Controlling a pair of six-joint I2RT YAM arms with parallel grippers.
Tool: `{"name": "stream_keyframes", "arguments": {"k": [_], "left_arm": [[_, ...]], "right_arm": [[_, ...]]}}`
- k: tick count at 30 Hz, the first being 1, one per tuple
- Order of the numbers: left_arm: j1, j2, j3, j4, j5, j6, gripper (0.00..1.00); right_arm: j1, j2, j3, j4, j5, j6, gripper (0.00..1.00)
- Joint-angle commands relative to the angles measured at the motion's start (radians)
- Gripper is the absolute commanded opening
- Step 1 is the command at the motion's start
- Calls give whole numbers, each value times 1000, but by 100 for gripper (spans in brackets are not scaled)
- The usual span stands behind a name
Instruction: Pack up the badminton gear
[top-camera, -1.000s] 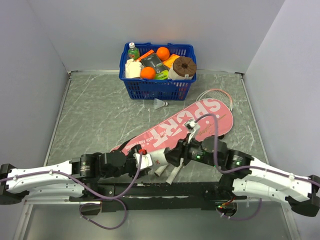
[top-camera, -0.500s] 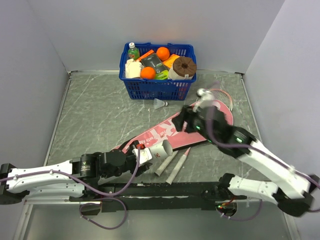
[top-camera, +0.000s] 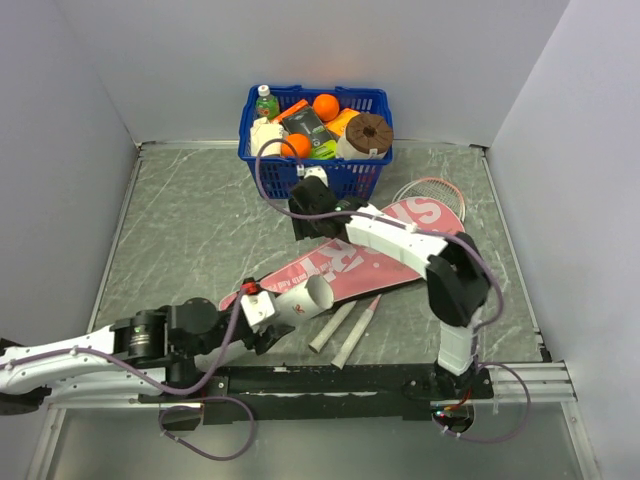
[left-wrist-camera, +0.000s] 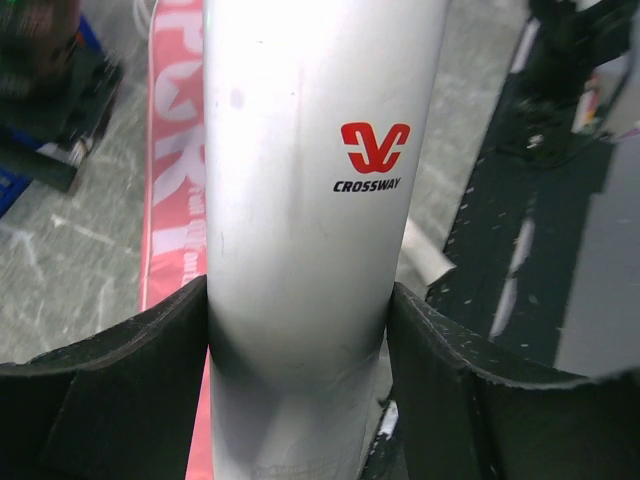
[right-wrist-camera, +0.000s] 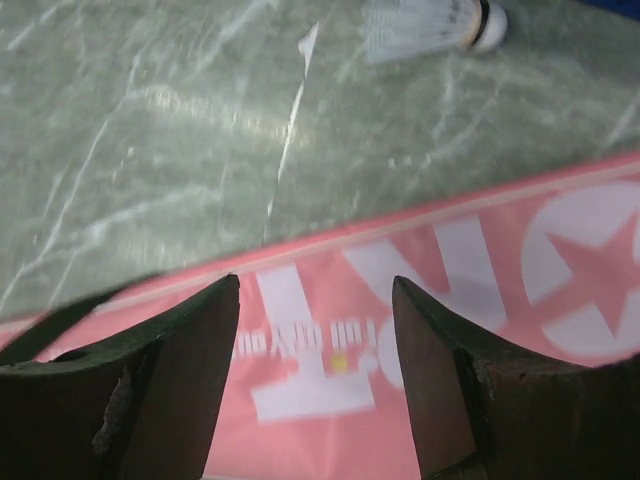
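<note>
My left gripper (top-camera: 268, 310) is shut on the long white tube (top-camera: 318, 296), which lies near the pink SPORT cover's narrow end; in the left wrist view the tube (left-wrist-camera: 310, 150), marked CROSSWAY, fills the space between the jaws of my left gripper (left-wrist-camera: 298, 300). My right gripper (top-camera: 304, 226) is open and empty over the pink cover (top-camera: 400, 238), just in front of the basket. In the right wrist view my right gripper (right-wrist-camera: 315, 288) hovers over the cover (right-wrist-camera: 480, 300), with a white shuttlecock (right-wrist-camera: 430, 22) on the table beyond. Two racket handles (top-camera: 345, 328) lie beside the tube. A racket head (top-camera: 432, 190) pokes out past the cover.
The blue basket (top-camera: 352, 180) of groceries stands at the back centre, close behind my right gripper. Grey walls close in the table on three sides. The black rail (top-camera: 330, 380) of the arm bases runs along the near edge.
My right arm has swung from the near right, up and left over the pink cover to the basket's front. My left gripper has risen a little with the tube.
</note>
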Motion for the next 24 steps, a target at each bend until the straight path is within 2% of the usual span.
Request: {"name": "stream_keyframes", "arguments": {"k": [1, 5, 11, 15, 24], "left_arm": [[-8, -65, 4, 53, 129, -29, 1], [-8, -60, 7, 49, 148, -23, 1], [-8, -36, 8, 40, 152, -26, 1], [-8, -45, 5, 47, 154, -24, 1], [-8, -53, 1, 52, 157, -26, 1]], "right_arm": [[-32, 132, 151, 59, -22, -75, 70], [-55, 259, 306, 18, 20, -98, 70], [-66, 408, 452, -31, 150, -115, 69], [-69, 442, 469, -16, 245, -128, 69], [-74, 519, 510, 16, 322, -144, 68]]}}
